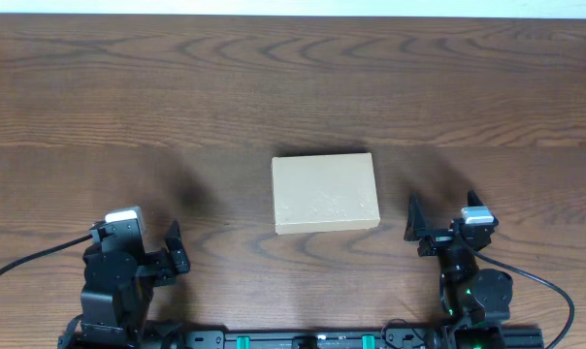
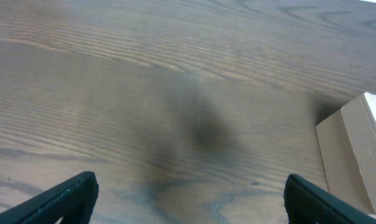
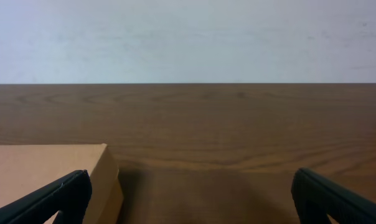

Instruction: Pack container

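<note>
The container (image 1: 325, 192) is a plain tan cardboard box lying flat in the middle of the table with its lid shut. My left gripper (image 1: 167, 247) hovers near the front edge, left of the box and apart from it, open with only bare wood between its fingers. In the left wrist view one corner of the container (image 2: 356, 155) shows at the right edge, beyond the open left gripper (image 2: 188, 202). My right gripper (image 1: 442, 211) hovers just right of the box, open and empty. In the right wrist view the container (image 3: 45, 168) lies at the lower left, beside the open right gripper (image 3: 191, 199).
The brown wooden table (image 1: 293, 87) stretches far behind the box. A pale wall (image 3: 188, 37) rises past its far edge. Black cables (image 1: 31, 260) trail from both wrists out to the sides.
</note>
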